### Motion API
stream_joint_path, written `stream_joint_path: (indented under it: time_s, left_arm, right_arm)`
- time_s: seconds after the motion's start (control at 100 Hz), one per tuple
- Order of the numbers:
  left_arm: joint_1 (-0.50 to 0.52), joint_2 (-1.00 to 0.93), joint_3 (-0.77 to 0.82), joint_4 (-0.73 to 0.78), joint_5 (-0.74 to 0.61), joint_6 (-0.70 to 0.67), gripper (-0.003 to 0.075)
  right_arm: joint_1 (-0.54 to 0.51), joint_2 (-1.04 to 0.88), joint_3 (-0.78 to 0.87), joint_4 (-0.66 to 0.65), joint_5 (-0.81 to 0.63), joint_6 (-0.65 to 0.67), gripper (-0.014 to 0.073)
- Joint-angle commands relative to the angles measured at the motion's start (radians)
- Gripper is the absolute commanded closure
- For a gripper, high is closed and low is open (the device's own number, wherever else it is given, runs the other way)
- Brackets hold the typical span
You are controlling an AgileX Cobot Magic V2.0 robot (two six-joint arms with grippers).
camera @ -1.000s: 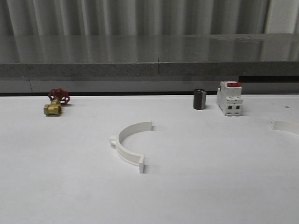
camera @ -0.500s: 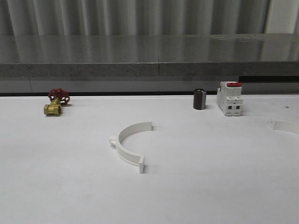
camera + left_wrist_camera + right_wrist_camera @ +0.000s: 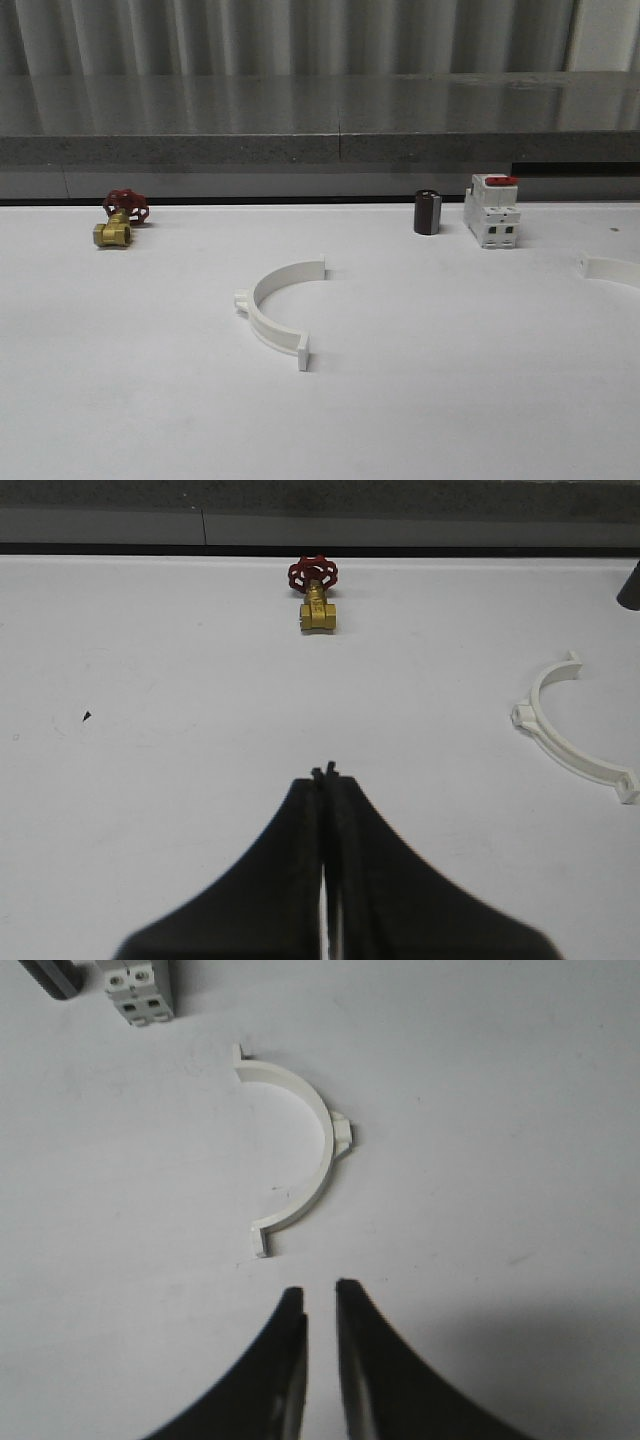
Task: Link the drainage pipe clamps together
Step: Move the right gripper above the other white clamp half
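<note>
Even, soft indoor light — no harsh glare.
The white table (image 3: 150, 400) reads bright; shadows stay faint and short, and the right gripper (image 3: 320, 1305) looks blurred — silhouetted dark.

The left arm's black, curved two-fingered gripper (image 3: 325, 780) is hovering above the table surface with its fingers pressed tight together, gripping nothing. The right arm's matching black gripper (image 3: 318, 1302) is also hanging over the table, its fingers standing slightly parted with a narrow gap between them.
</note>
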Motion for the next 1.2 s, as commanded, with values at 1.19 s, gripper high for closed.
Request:
stream_joint_path:
  time_s: [1.19]
  left_arm:
    - [0.002,0.008,-0.028,-0.012,-0.074,0.000,0.0740]
  right_arm:
    - [-0.088,0.833,-0.434,0.047,-0.041,-0.258,0.0085]
